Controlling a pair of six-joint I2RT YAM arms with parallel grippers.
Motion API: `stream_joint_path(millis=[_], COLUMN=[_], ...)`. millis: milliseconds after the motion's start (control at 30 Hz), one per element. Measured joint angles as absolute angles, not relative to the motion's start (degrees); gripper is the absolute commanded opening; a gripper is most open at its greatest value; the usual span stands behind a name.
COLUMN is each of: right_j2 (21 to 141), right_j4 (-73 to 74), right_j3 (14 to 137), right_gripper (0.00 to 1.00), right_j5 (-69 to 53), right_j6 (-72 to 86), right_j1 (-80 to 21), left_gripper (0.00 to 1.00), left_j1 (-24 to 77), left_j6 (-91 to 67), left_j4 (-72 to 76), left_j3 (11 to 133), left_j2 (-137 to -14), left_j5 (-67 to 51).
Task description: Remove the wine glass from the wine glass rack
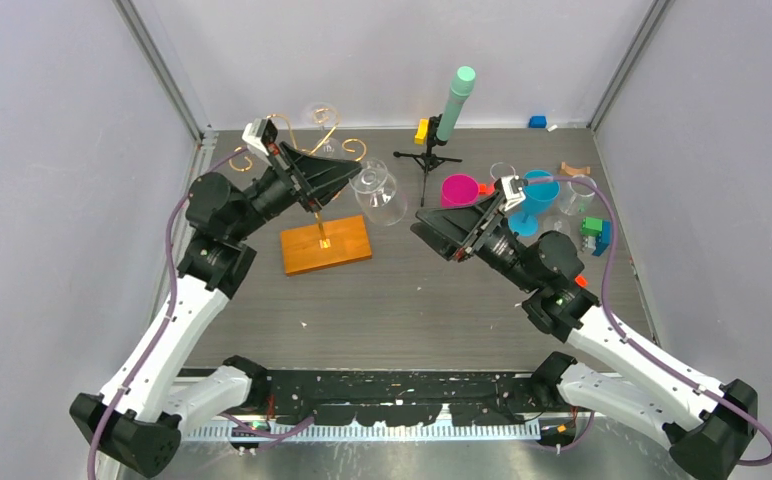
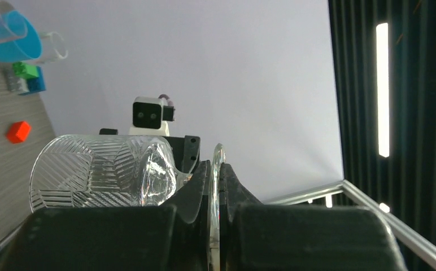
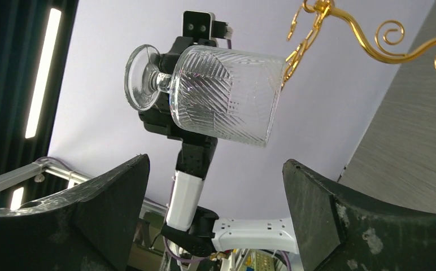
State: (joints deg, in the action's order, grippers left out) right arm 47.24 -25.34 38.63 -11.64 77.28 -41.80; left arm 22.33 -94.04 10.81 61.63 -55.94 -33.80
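The wine glass rack has gold scroll arms (image 1: 302, 140) on a post over an orange-brown wooden base (image 1: 327, 245); its scrolls (image 3: 385, 39) also show in the right wrist view. A ribbed clear wine glass (image 1: 380, 195) hangs sideways in the air just right of the rack, apart from the scrolls. My left gripper (image 1: 354, 178) is shut on its round foot (image 2: 218, 169), and the bowl (image 2: 100, 175) points toward the right arm. My right gripper (image 1: 424, 228) stands wide open and holds nothing, a short way right of the glass (image 3: 221, 93).
A second clear glass (image 1: 322, 116) shows behind the rack's scrolls. At the back stands a black tripod with a mint-green cylinder (image 1: 452, 100). A pink cup (image 1: 459, 190), a blue cup (image 1: 537, 195), clear glasses and toy blocks (image 1: 594, 232) crowd the right side.
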Motion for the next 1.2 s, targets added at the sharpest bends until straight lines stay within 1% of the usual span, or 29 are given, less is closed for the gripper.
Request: stream_joint_path(millis=[367,600,667,733,767,833,900,1067,1200], right_j2=[49.1,51.4,52.6,54.2,55.0,56.4,57.8,60.6,62.8], right_j4=[-32.2,-44.0,-47.9,-52.1,-54.2,-57.7,-60.2,-63.7,-66.3], right_j3=[39.9,39.9,39.9,39.9,39.9,40.0,40.2,42.6,45.0], right_gripper=[0.93,0.90,0.87,0.79,0.72,0.65,0.60,0.57,0.47], right_j5=[-11.2,-13.3,-14.5,-15.8,-16.5,-17.8,-19.1,-21.9,-23.9], right_j6=[77.8,77.9,78.4,79.5,80.0,81.0,81.7,82.4,82.3], right_j1=[-41.9,-41.9,-41.9,-41.9,-41.9,-41.9,-41.9,-42.0,-42.0], left_gripper=[0.00,0.00,0.00,0.00,0.00,0.00,0.00,0.00,0.00], left_j1=[30.5,33.0,33.4,33.7,33.8,34.1,34.2,34.4,34.5], left_j6=[-99.3,-100.4,-100.8,-101.3,-101.6,-102.0,-102.7,-104.7,-106.1], left_j4=[17.2,17.3,17.5,18.0,18.5,19.3,20.1,21.3,22.7], left_j3=[62.1,62.1,62.1,61.8,61.6,61.0,60.1,58.2,56.8], left_j2=[-56.9,-56.4,-55.7,-54.9,-54.3,-53.5,-52.5,-50.6,-49.3], left_j5=[-24.2,-20.6,-19.9,-19.3,-18.9,-18.3,-17.3,-15.0,-13.0])
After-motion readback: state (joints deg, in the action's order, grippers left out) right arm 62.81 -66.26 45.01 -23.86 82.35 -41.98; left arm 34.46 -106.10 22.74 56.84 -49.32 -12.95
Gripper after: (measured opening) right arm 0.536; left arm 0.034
